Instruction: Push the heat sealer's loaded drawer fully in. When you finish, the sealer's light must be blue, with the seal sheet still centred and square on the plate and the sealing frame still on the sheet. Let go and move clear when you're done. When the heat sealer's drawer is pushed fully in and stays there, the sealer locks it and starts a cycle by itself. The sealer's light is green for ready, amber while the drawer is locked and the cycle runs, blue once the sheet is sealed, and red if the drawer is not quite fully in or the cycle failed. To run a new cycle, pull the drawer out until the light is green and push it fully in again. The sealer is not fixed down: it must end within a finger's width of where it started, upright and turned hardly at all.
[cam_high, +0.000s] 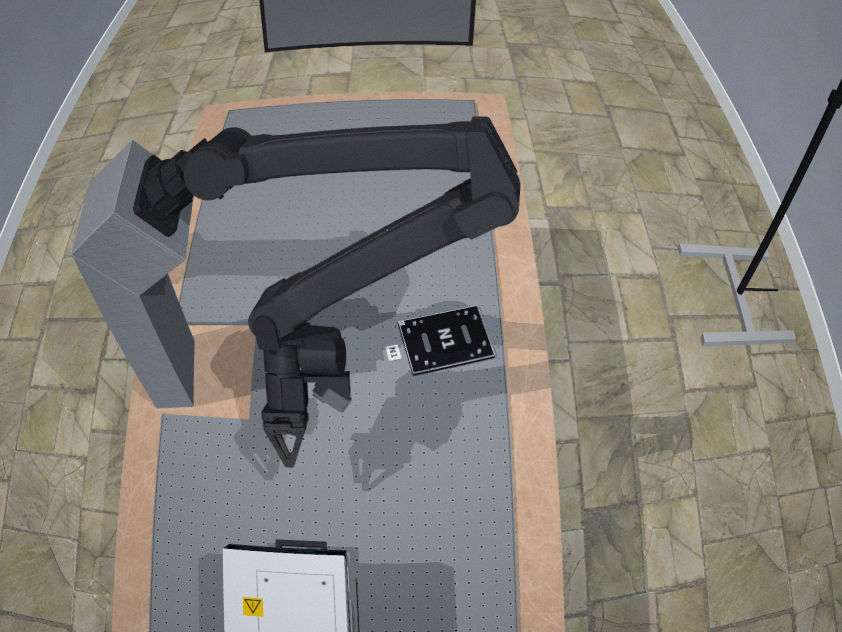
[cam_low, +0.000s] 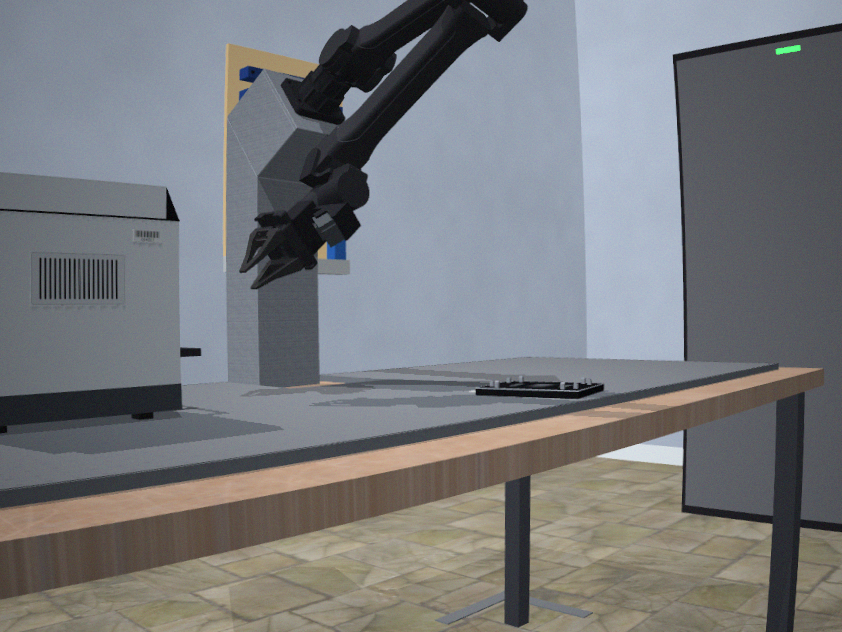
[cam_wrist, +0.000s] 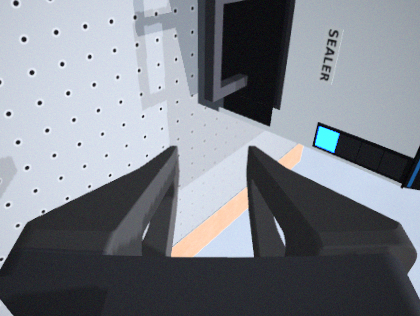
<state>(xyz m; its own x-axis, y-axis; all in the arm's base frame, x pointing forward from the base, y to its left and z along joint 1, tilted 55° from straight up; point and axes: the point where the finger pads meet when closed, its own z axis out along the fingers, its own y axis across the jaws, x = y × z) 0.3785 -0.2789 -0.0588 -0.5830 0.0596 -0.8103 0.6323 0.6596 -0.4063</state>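
my pincer (cam_high: 290, 462) (cam_low: 248, 280) (cam_wrist: 212, 158) is released, its fingertips parted with nothing between them, and i hold it in the air well apart from the heat sealer (cam_high: 292, 591) (cam_low: 88, 299) (cam_wrist: 345, 65). the sealer stands upright on the counter (cam_high: 435, 530) (cam_low: 326, 435), its drawer handle (cam_high: 300, 544) (cam_low: 191, 351) (cam_wrist: 216, 55) jutting from the front. its light (cam_wrist: 327, 139) glows blue. i cannot tell how the sheet and frame lie inside.
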